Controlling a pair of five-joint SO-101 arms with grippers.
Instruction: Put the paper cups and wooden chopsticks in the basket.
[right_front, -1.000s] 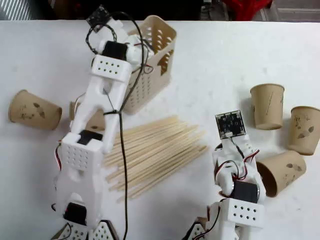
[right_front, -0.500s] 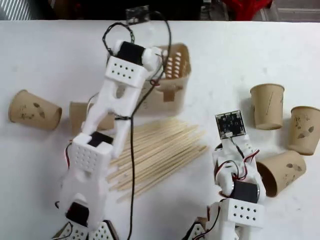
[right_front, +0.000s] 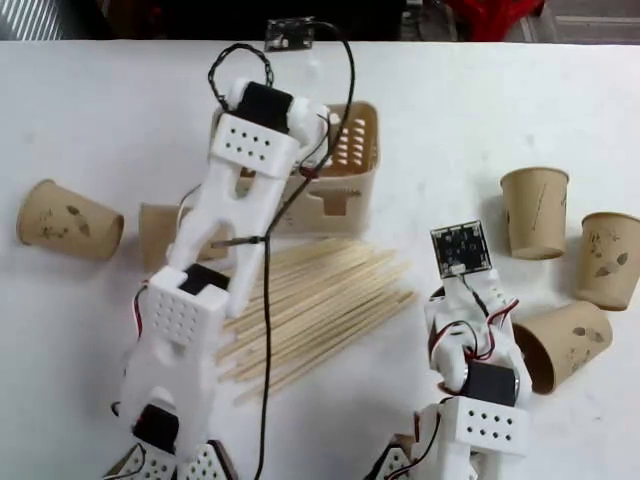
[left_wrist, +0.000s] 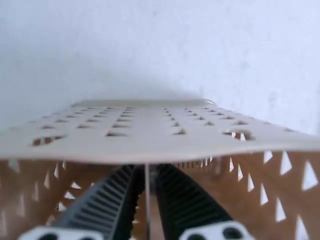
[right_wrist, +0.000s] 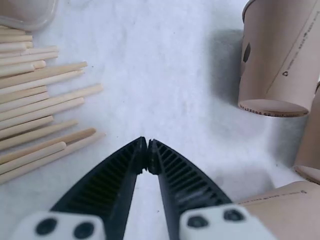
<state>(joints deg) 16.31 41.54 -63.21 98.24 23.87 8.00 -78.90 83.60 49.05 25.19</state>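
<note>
Pinching the basket (left_wrist: 150, 132) wall with the left claw (left_wrist: 146, 200), jaws clenched on thin perforated plastic, rim just ahead of the fingertips. Likely light and stiff with some flex, so keep hold at the rim as now and expect sliding or tipping on the table (right_wrist: 165, 60). Holding the right claw (right_wrist: 147, 150) closed on nothing, low over bare surface, chopsticks (right_wrist: 40, 95) fanned to one side of its tips, paper cups (right_wrist: 280, 60) to the other. Judging cups light, crushable, apt to roll: pinch one wall at the mouth. Judging chopsticks light, stiff, slick: grab a few mid-length. Versus a second ago: swung the basket from skewed to square-on and toward the right claw's side, left arm (right_front: 215, 230) turned with it; no shift in the right arm (right_front: 470, 370).
</note>
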